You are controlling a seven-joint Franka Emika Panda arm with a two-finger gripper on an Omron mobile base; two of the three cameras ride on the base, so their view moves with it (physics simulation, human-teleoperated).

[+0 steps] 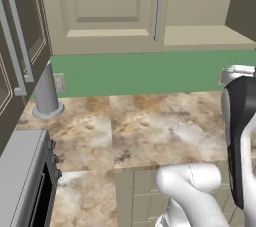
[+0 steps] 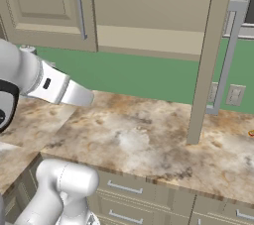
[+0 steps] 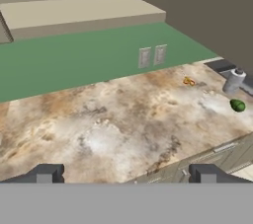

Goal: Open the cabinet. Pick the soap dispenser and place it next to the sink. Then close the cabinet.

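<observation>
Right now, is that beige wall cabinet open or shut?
Half open. The cabinet's right door stands swung out edge-on, baring the shelf; its left door is shut.

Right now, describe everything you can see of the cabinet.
The cabinet is a wide beige wall unit above the green backsplash. Its left door, recessed-panelled with a long vertical silver bar handle, is shut. The right door is swung open, seen edge-on, its own bar handle facing outward. The interior is plain beige, and the shelf looks bare in the part that shows. Nothing touches the cabinet.
</observation>
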